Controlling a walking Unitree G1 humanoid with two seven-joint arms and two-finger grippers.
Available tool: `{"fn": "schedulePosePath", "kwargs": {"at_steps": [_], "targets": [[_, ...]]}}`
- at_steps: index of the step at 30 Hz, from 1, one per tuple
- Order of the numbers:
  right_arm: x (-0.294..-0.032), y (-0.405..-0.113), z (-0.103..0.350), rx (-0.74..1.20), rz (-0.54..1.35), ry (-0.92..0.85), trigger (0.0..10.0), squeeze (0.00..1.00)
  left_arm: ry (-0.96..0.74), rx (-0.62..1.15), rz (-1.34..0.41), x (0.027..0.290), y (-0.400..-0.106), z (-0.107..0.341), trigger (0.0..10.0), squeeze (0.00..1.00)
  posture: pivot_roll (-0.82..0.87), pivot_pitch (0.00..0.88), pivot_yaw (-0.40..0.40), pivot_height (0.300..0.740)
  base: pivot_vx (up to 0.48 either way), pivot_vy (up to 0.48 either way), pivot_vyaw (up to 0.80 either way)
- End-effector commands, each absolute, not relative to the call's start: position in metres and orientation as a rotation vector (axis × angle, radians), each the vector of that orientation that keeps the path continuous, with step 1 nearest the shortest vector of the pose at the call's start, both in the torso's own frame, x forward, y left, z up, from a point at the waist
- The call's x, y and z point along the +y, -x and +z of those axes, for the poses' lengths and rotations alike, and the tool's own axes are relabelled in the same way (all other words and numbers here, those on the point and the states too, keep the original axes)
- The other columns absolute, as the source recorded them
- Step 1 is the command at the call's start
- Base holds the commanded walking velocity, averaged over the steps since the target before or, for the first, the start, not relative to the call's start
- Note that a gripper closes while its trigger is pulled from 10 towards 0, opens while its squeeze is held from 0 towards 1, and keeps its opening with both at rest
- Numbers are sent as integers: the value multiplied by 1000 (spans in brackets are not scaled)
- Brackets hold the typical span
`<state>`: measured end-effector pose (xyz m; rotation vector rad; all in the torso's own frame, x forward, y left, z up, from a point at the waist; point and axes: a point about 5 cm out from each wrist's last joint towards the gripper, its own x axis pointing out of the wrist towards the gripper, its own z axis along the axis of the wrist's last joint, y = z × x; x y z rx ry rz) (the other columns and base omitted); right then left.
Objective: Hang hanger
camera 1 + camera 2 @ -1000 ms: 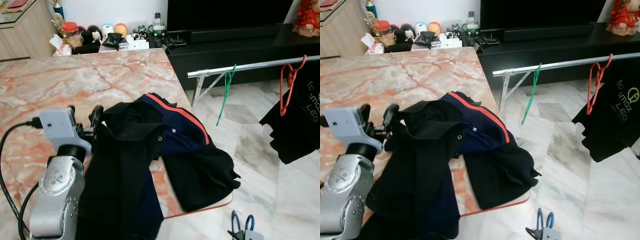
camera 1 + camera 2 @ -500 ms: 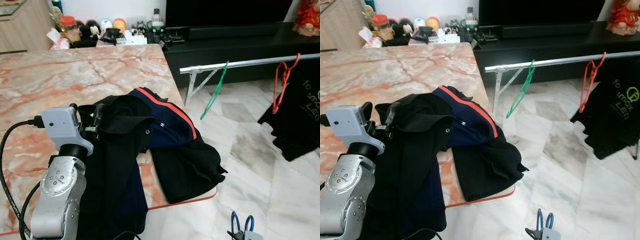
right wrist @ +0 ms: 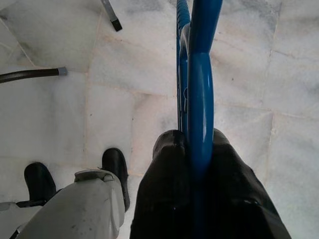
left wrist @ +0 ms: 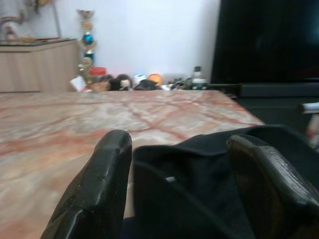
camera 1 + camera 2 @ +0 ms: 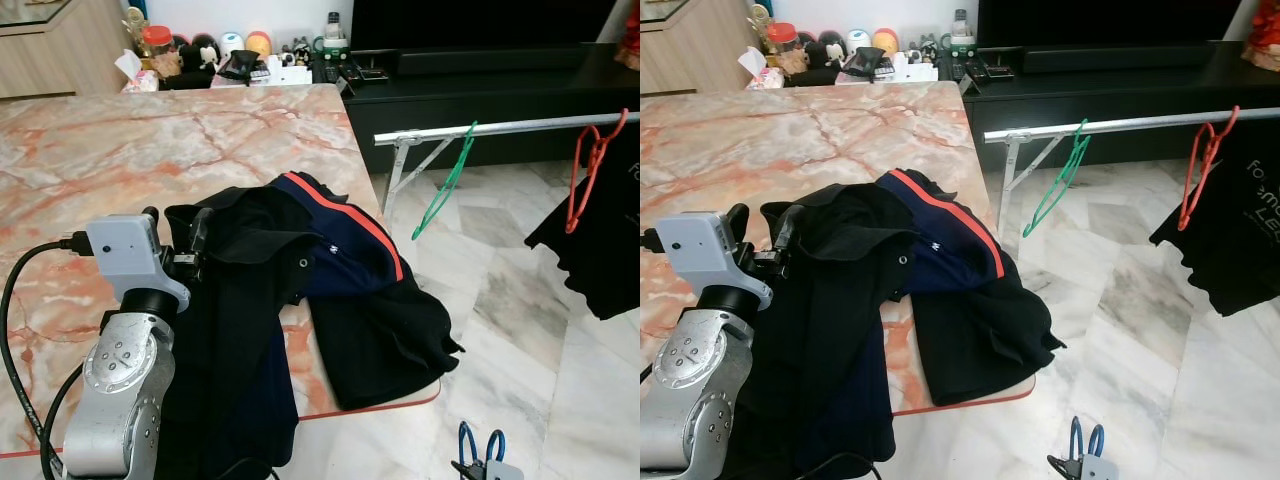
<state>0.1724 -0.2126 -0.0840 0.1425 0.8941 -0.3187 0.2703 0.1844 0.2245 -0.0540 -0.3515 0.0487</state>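
Observation:
A blue hanger (image 3: 201, 74) is clamped in my right gripper (image 3: 197, 144), which hangs low over the marble floor at the bottom of the eye views, where the hanger's blue loops (image 5: 468, 440) show. My left gripper (image 5: 176, 232) is held above the marble table (image 5: 120, 150), its fingers (image 4: 99, 184) apart, with the edge of a black garment (image 5: 240, 300) lying between them. That garment and a navy one with an orange stripe (image 5: 345, 235) are heaped at the table's right corner. A silver clothes rail (image 5: 520, 127) to the right carries a green hanger (image 5: 445, 185) and a red hanger (image 5: 588, 165) bearing a black shirt (image 5: 605, 250).
A dark TV cabinet (image 5: 480, 85) runs behind the rail. Jars, toys and small items (image 5: 230, 60) crowd the table's far edge. A wooden cabinet (image 5: 50, 50) stands at the far left. Open marble floor (image 5: 540, 350) lies between table and rail.
The whole picture has shifted, so the camera has moved. Both grippers have moved too; the right one still holds the blue hanger.

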Motion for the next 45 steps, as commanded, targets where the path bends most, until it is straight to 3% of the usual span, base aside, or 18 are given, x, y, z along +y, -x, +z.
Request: {"fn": "schedulePosePath", "kwargs": {"at_steps": [1, 15, 19, 45], "targets": [[-211, -167, -87, 909, -327, -150, 10000, 0, 50, -354, 59, 187, -269, 225, 10000, 0, 100, 173, -37, 740, 0, -480, 0], [-212, -166, -87, 913, -325, -150, 10000, 0, 38, -336, 54, 186, -269, 222, 10000, 0, 99, 174, -38, 740, 0, -34, 0], [-211, -166, -87, 914, -325, -152, 10000, 0, 40, -338, 58, 187, -269, 222, 10000, 0, 100, 174, -38, 740, 0, -480, 0], [-211, -166, -87, 913, -323, -156, 10000, 0, 28, -343, 53, 185, -269, 223, 10000, 0, 100, 175, -38, 740, 0, 0, 0]]}}
